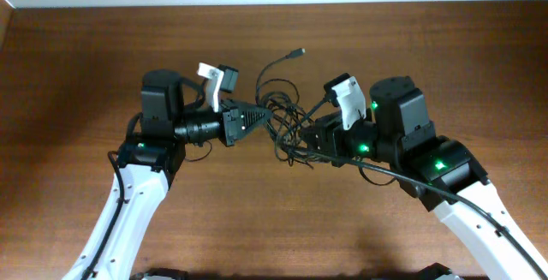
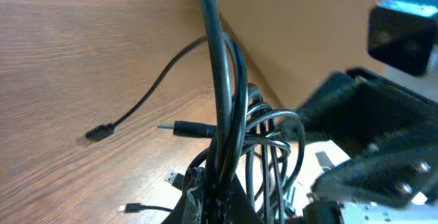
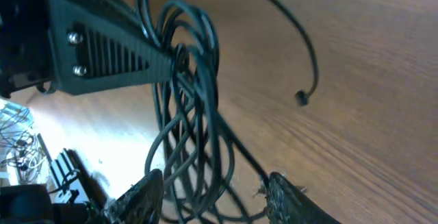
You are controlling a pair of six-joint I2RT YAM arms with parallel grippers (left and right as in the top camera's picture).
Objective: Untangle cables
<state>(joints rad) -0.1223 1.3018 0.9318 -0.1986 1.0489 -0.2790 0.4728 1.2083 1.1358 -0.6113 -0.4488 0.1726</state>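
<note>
The cables are a tangled bundle of thin black wires at the middle of the table, between my two grippers. One loose end with a plug trails off toward the back. My left gripper is shut on several strands of the bundle and holds them in slack loops. My right gripper is open, its fingers spread on either side of the bundle's loops. Small plug ends dangle above the wood in the left wrist view.
The wooden table extends around both arms. The left gripper's ribbed black finger reaches in from the left in the right wrist view. The table's far edge meets a pale wall.
</note>
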